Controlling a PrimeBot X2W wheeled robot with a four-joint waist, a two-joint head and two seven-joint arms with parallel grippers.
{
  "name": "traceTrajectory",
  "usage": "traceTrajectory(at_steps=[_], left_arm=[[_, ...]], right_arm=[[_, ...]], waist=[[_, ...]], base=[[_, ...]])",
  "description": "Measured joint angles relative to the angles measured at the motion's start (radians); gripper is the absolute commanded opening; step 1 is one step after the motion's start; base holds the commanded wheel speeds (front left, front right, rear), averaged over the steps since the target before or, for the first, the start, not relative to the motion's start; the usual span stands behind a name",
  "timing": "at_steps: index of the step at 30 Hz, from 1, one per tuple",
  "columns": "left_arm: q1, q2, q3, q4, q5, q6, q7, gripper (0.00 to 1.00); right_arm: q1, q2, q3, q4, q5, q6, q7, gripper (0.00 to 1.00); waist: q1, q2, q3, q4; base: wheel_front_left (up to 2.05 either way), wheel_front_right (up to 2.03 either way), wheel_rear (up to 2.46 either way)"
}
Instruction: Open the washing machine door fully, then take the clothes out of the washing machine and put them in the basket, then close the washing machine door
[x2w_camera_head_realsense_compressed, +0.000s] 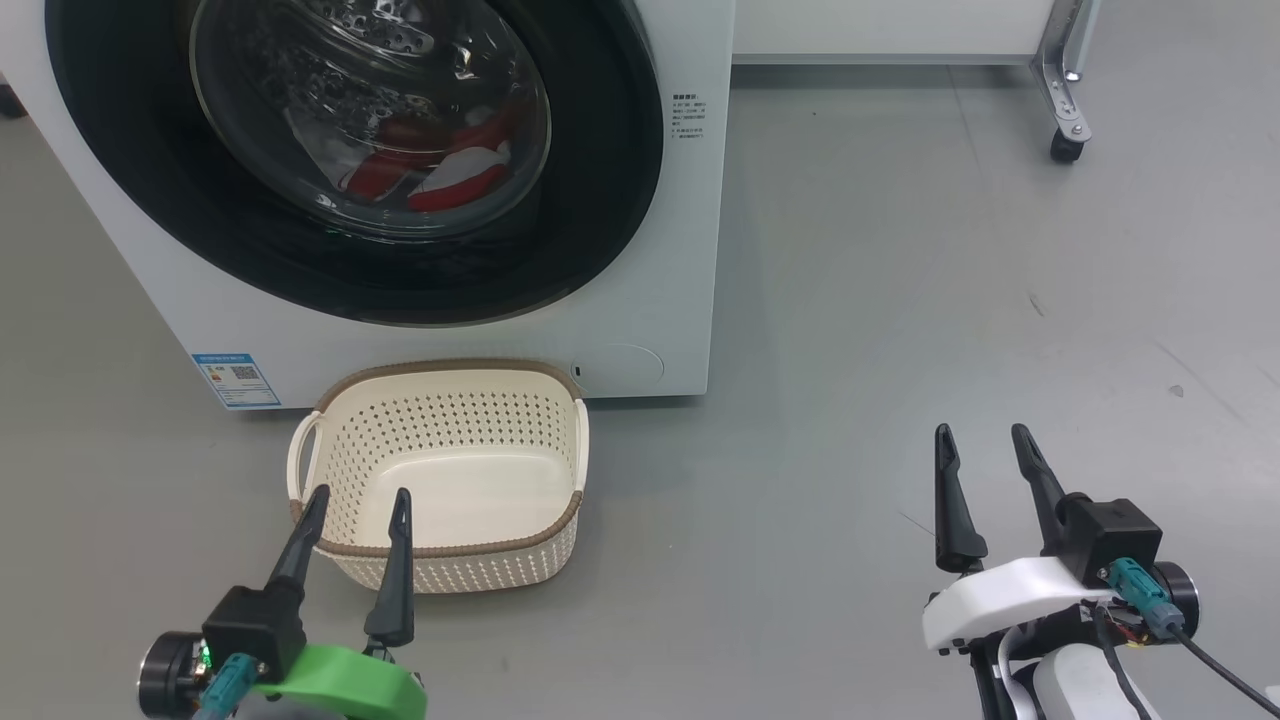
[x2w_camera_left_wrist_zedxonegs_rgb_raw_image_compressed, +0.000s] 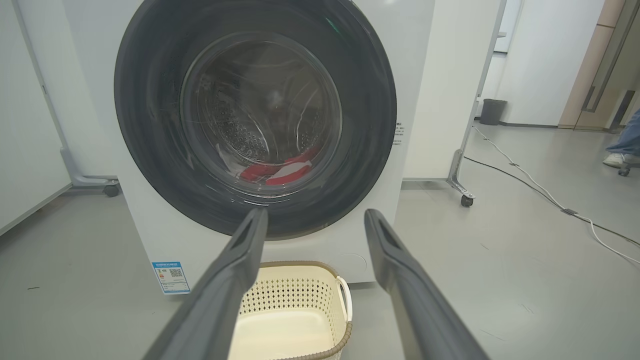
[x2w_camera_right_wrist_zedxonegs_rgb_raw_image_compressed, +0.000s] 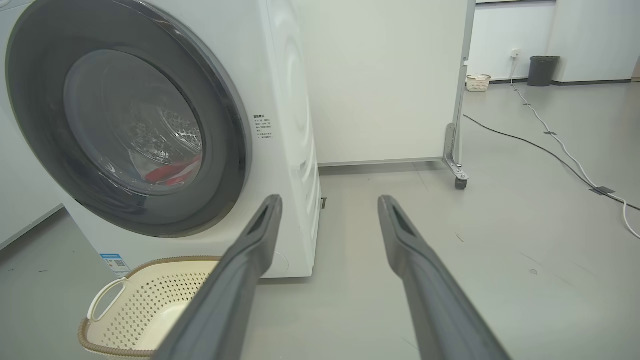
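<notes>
The big white front-loading washing machine (x2w_camera_head_realsense_compressed: 690, 250) stands on the grey floor (x2w_camera_head_realsense_compressed: 900, 300). Its large round door (x2w_camera_head_realsense_compressed: 610, 230), a glossy black rim around a bulging clear glass bowl, lies flush against the front. So the first step, opening the door, is not yet done.

Through the glass, low in the washing machine's perforated steel drum, lie the clothes (x2w_camera_head_realsense_compressed: 440, 180). They are red fabric with white stripes, slumped at the bottom where their own weight would leave them.

The small cream plastic basket (x2w_camera_head_realsense_compressed: 455, 372), with perforated walls and a brown woven-look rim, sits on the floor right at the foot of the washing machine. It is below the door, just beside the blue label sticker (x2w_camera_head_realsense_compressed: 236, 380), and it looks empty. That spot seems chosen so that anything pulled from the drum has only a short way to go.

The left hand (x2w_camera_head_realsense_compressed: 361, 492) hangs in front of the washing machine, facing the door. In the head view its two long dark fingers cross the basket's near rim, though I judge them to be above it, not touching. Its fingers are spread wide, released, with nothing between them.

The right hand (x2w_camera_head_realsense_compressed: 981, 430) waits over bare floor, out in front of the washing machine and off to its right side as the robot sees it. It is likewise fully spread, holding and touching nothing. Both look parked, ready to reach for the door.
</notes>
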Motion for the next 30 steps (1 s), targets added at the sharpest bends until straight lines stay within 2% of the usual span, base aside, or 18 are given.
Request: traceTrajectory(at_steps=[3,14,30], left_arm=[[0.007,0.000,-0.009,0.017,0.029,0.015,-0.002,1.00],[0.010,0.002,-0.028,0.093,-0.013,0.044,-0.004,1.00],[0.006,0.002,-0.048,0.168,-0.041,0.060,-0.003,1.00]], right_arm=[[0.000,0.000,0.008,0.011,-0.015,-0.007,-0.006,1.00],[0.000,0.001,0.012,0.079,-0.008,-0.017,0.040,1.00],[-0.011,0.004,0.014,0.090,-0.005,-0.025,0.041,1.00]], waist=[[0.0000,0.0000,-0.002,-0.002],[0.0000,0.0000,-0.004,-0.011],[0.0000,0.0000,0.012,-0.010]], base=[[0.00,0.00,0.00],[0.00,0.00,0.00],[0.00,0.00,0.00]])
